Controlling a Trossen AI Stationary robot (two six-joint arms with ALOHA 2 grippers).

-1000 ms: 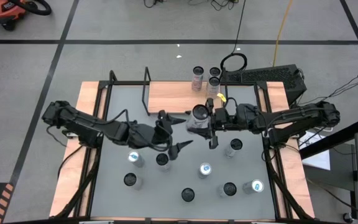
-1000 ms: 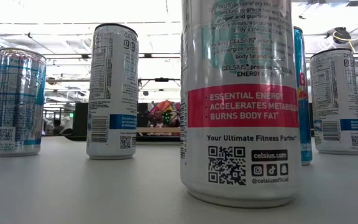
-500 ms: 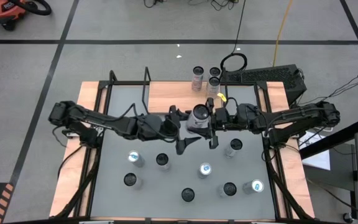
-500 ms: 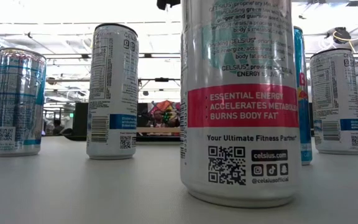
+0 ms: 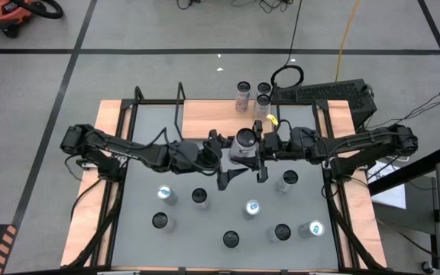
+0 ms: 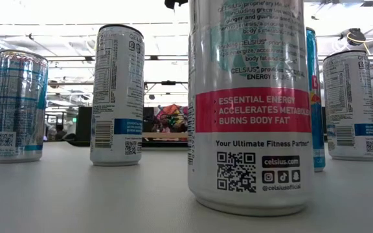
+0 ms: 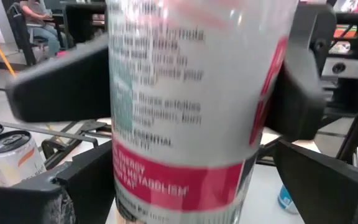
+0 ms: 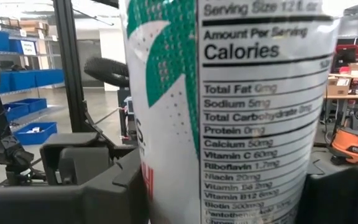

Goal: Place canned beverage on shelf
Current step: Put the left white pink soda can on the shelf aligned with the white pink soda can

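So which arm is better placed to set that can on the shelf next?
The right. Its end effector already grips the can, which sits just in front of the shelf. The left end effector is open around the same can, not gripping.

Bright even overhead light; ceiling glare in low view, near can (image 7: 191, 106) blurred in left wrist view.

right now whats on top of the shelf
Three cans stand close together at the far edge of the light-wood shelf. The two grippers and the can between them cover part of its near edge; the left part is bare.
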